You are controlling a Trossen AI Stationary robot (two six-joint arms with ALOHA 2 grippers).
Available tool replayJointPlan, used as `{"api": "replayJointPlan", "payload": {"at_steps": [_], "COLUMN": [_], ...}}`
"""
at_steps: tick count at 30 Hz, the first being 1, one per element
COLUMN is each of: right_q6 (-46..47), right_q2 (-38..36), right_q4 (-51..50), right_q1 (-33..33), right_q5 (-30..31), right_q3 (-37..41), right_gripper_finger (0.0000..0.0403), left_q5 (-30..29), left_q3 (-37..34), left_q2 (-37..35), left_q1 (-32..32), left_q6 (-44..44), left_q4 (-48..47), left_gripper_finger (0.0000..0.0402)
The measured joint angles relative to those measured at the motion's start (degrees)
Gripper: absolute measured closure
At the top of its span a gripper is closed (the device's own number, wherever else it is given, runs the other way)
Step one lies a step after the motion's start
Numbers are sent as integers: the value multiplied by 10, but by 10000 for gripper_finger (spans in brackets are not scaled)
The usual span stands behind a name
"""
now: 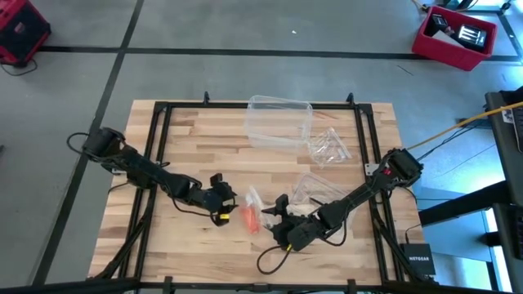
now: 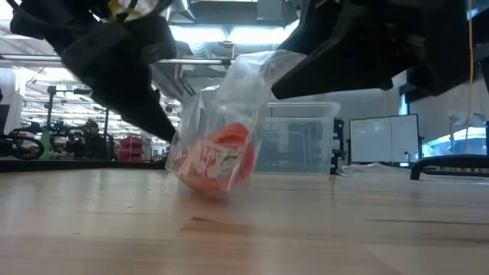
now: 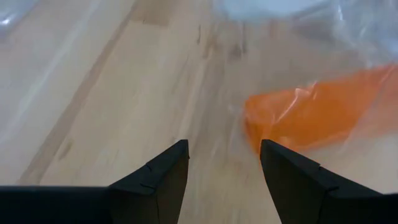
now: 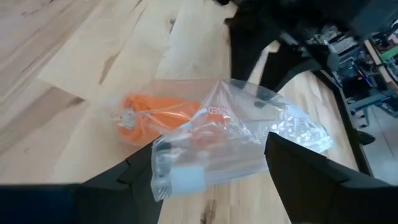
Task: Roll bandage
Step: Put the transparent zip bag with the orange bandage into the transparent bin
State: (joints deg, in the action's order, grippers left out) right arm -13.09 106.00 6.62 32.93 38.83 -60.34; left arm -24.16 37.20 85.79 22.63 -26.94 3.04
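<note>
- Wooden table (image 1: 196, 147) carries everything; a clear plastic box (image 1: 279, 121) sits at its far side, with a crinkled empty bag (image 1: 329, 145) just beside it
- Left end effector (image 1: 226, 198) hovers low near the front, fingers (image 3: 155, 180) spread and released, just beside the bagged bandage
- Right end effector (image 1: 274, 207) has its fingers (image 4: 311, 168) either side of a clear plastic bag (image 4: 230, 137); whether it is grasping the bag I cannot tell
- Orange bandage (image 4: 155, 115) lies inside that bag, on the table between both end effectors
</note>
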Motion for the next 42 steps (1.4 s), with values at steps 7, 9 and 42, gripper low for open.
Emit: {"api": "replayJointPlan", "payload": {"at_steps": [7, 9, 42], "right_q6": [-7, -8, -8], "right_q2": [0, 0, 0], "right_q4": [6, 5, -5], "right_q1": [0, 0, -3], "right_q5": [-10, -9, -8], "right_q3": [0, 0, 0], "right_gripper_finger": [143, 143, 143], "left_q5": [0, 37, 361], "left_q3": [0, 0, 0], "left_q2": [-53, -64, -8], "left_q1": [-10, -22, -147], "left_q6": [18, 19, 110], "left_q4": [3, 3, 185], "left_gripper_finger": [210, 210, 230]}}
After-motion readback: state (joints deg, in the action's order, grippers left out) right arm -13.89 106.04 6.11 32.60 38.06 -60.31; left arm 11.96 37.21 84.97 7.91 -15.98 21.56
